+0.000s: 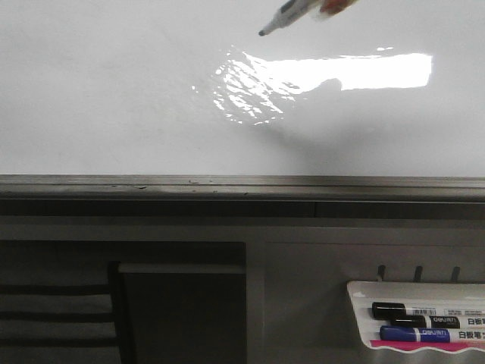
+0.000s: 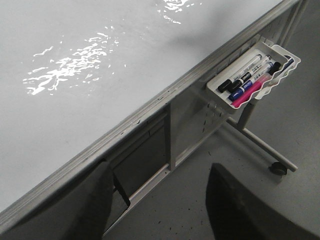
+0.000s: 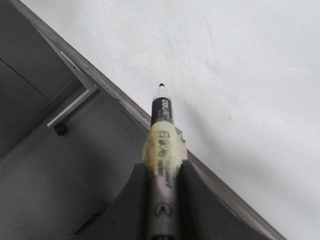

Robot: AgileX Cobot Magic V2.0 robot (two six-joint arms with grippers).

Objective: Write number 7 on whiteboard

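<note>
Whiteboard [image 1: 114, 98] blank; right pincer [image 3: 162, 197] grips marker [image 3: 162, 130].

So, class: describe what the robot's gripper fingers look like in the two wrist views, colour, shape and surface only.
The left gripper shows two broad, dark grey to black fingers with rounded edges and a matte surface. The right gripper has similar dark, matte fingers that taper toward the tips. No cables, markings or sleeves are visible on either.

The whiteboard [image 1: 114, 98] is glossy white, upright, with bright rectangular glare and a grey metal lower edge; no 7 shows on it.
</note>
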